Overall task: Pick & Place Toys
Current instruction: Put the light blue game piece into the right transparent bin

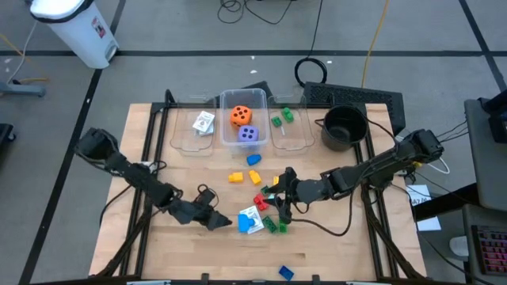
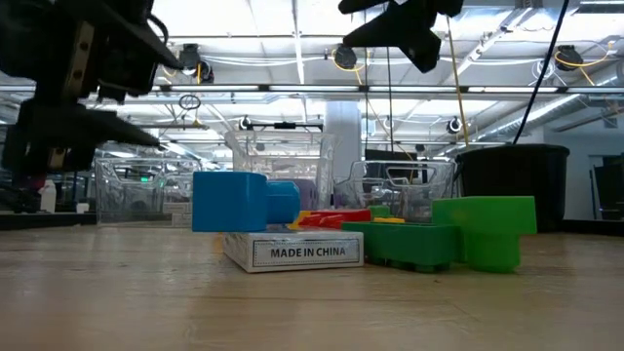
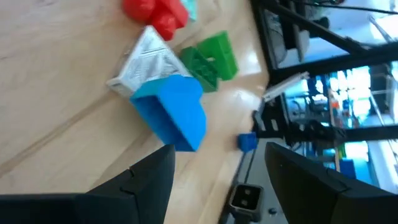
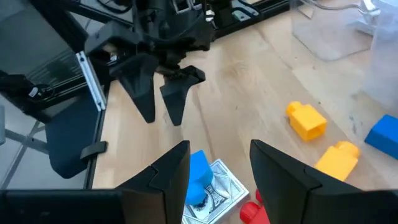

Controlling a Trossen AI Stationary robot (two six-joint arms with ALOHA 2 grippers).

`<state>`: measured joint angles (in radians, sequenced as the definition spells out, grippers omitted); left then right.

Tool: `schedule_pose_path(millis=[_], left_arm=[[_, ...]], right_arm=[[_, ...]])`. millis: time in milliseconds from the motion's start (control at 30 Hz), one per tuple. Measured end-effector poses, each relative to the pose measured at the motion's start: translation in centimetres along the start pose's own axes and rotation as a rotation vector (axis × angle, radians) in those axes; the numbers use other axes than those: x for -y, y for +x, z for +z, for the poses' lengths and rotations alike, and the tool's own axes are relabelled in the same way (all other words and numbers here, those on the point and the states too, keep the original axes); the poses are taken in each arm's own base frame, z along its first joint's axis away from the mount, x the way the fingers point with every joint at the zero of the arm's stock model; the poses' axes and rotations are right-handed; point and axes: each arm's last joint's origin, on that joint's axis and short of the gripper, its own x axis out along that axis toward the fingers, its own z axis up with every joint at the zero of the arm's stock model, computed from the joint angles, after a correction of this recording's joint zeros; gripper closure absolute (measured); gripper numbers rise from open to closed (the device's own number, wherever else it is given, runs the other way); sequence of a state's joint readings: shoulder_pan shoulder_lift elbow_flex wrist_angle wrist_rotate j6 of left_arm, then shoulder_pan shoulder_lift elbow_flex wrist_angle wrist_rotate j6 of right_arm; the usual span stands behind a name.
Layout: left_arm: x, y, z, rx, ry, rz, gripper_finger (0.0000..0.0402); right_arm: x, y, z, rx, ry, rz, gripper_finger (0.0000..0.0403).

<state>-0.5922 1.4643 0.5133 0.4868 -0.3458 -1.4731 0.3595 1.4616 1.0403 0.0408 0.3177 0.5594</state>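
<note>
Wooden counter point(image 1: 333, 245) fills the middle of a grey-floored workshop, with a white bin beyond its far left corner. 2 dark arms reach inward from the sides, both bent low over the near half. At the far edge stand 3 clear bins point(image 1: 243, 119) and a black pot point(image 1: 344, 125); the middle bin holds an orange die point(image 1: 241, 116) and a purple die point(image 1: 248, 134), the left one a card pack, the right one green bricks.

Left gripper point(image 1: 225, 222) hangs just beside a blue brick point(image 3: 172, 113) lying on a card pack point(image 3: 144, 61), fingers point(image 3: 147, 182) open and empty. Right gripper point(image 1: 282, 192) hovers over the toy cluster, fingers point(image 4: 166, 176) apart, holding nothing. Green bricks point(image 2: 448, 234), red bricks point(image 3: 154, 14) and 3 yellow bricks point(image 4: 306, 120) lie around the pack; a small blue brick point(image 1: 286, 272) sits alone near the front edge.
</note>
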Motion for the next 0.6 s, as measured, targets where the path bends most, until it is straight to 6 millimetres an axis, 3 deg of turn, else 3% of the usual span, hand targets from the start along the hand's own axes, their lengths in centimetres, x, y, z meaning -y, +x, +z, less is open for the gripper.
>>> schedule_pose_path(millis=[200, 600], left_arm=[[-1.3, 1.2, 0.0, 0.016, -0.056, 0.053, 0.0151], [-2.0, 3.0, 1.0, -0.01, -0.084, 0.045, 0.0151]], right_arm=[[0.3, 0.1, -0.5, -0.014, 0.03, -0.007, 0.0243], [0.3, 0.1, -0.5, -0.013, 0.023, -0.009, 0.0243]])
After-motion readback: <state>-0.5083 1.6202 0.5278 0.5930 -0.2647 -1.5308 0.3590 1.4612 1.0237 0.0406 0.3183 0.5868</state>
